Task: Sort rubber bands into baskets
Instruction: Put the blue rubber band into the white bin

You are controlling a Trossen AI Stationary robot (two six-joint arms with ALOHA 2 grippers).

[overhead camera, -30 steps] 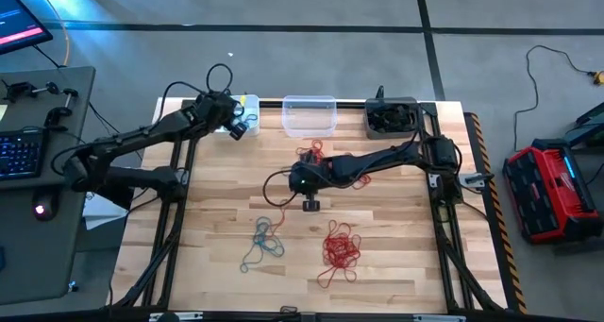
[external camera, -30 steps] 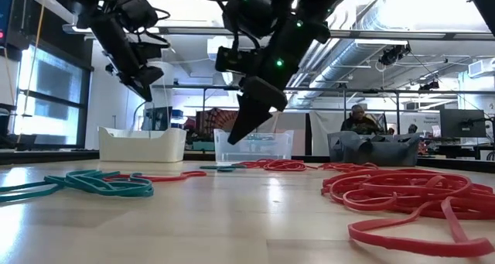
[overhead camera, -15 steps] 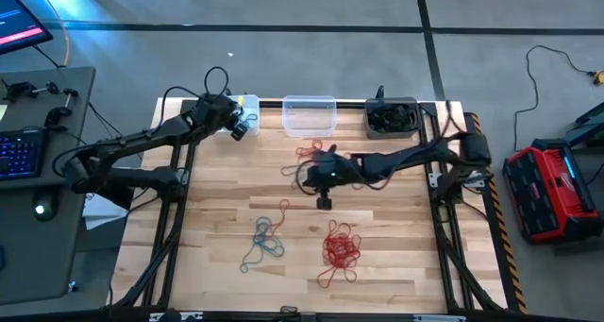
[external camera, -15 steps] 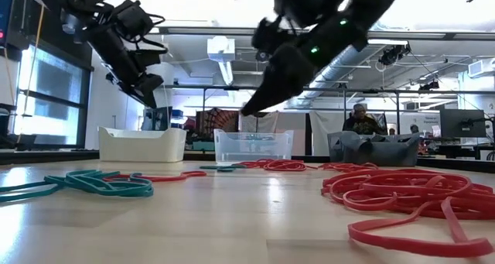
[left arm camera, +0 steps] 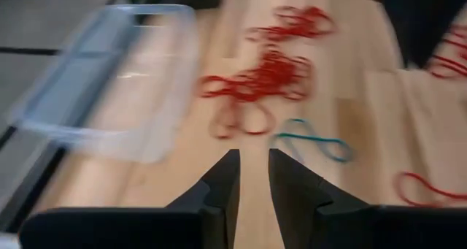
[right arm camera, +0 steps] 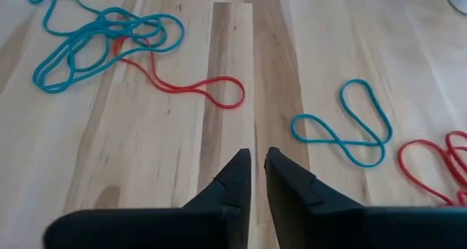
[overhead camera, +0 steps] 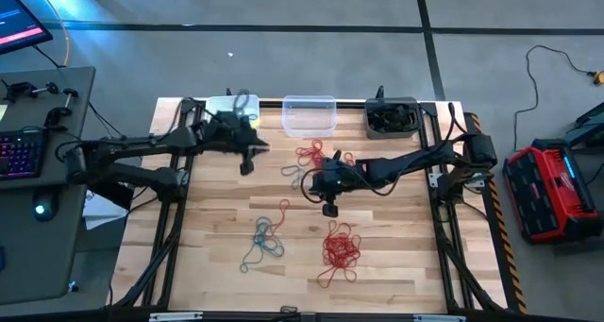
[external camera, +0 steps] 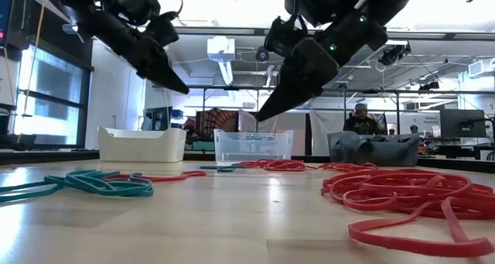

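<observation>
Red bands lie in three places in the high view: a tangle [overhead camera: 340, 247] low and right of centre, a loose cluster [overhead camera: 311, 155] under the clear basket [overhead camera: 309, 115], and a lone loop [overhead camera: 282, 209] mid-table. A teal bunch [overhead camera: 264, 243] sits lower left of centre, and a single teal loop [right arm camera: 345, 129] lies near the red cluster. The white basket [overhead camera: 229, 106], the clear one and the dark grey basket [overhead camera: 392, 117] line the table's top edge. The left gripper [overhead camera: 247, 163] hangs right of the white basket, fingers a narrow slit apart, holding nothing. The right gripper [overhead camera: 329, 207] hovers at centre, fingers nearly together, empty too.
</observation>
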